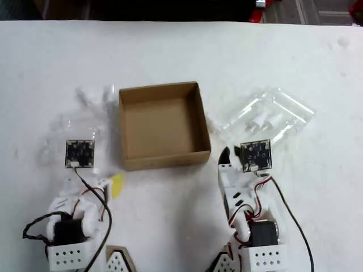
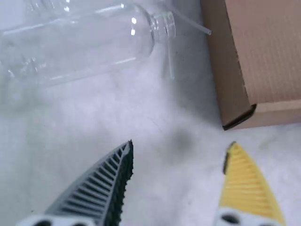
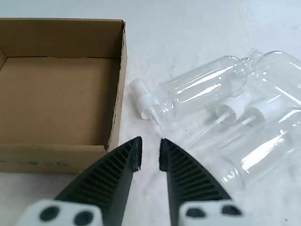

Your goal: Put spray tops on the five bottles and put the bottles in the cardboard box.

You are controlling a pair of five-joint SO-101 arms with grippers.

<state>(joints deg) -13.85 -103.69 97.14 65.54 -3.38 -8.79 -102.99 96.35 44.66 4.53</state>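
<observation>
The cardboard box (image 1: 163, 124) stood open-topped between the arms, its walls barring any sideways pass. Clear bottles (image 1: 266, 116) cluttered the table (image 1: 170, 215) to its right, and more bottles (image 1: 85, 107) lay to its left.

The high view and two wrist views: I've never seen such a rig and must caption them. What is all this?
Two small robot arms sit side by side at a white table. The high view looks down from a fixed camera; each wrist view comes from a camera riding on one arm, showing that arm's gripper. The left gripper is open wide, the right gripper only slightly; both hold nothing. In front of them stands an empty cardboard box. Clear bottles and white spray tops lie on the table beside it.
</observation>
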